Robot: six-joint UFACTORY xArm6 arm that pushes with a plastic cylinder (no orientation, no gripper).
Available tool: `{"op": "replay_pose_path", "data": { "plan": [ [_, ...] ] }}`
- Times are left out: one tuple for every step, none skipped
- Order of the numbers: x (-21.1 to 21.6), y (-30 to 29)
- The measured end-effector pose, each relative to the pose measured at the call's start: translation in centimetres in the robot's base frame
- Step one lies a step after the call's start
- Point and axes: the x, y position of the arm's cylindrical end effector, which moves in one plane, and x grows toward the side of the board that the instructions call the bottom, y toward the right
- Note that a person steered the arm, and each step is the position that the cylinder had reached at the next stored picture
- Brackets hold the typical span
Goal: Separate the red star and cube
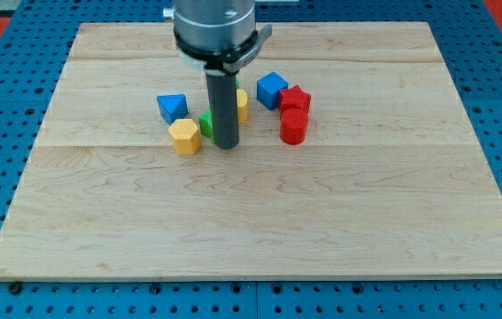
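Note:
The red star (295, 98) lies right of centre near the view's top, touching the blue cube (272, 89) on its left. A second red block (293, 127), roughly cylindrical, sits just below the star and touches it. My tip (227, 144) rests on the board left of these blocks, about 75 px from the lower red block. The rod hides most of a green block (206, 122) and part of a yellow block (242, 105).
A yellow hexagonal block (184, 136) lies left of my tip. A blue triangular block (172, 107) sits above it. The wooden board (259, 230) lies on a blue pegboard.

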Motion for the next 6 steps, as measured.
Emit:
{"op": "replay_pose_path", "data": {
  "plan": [
    [-3.2, -0.2],
    [-5.6, 0.3],
    [-4.8, 5.5],
    [-5.5, 9.8],
    [-5.7, 10.5],
    [-6.7, 8.4]
  ]
}}
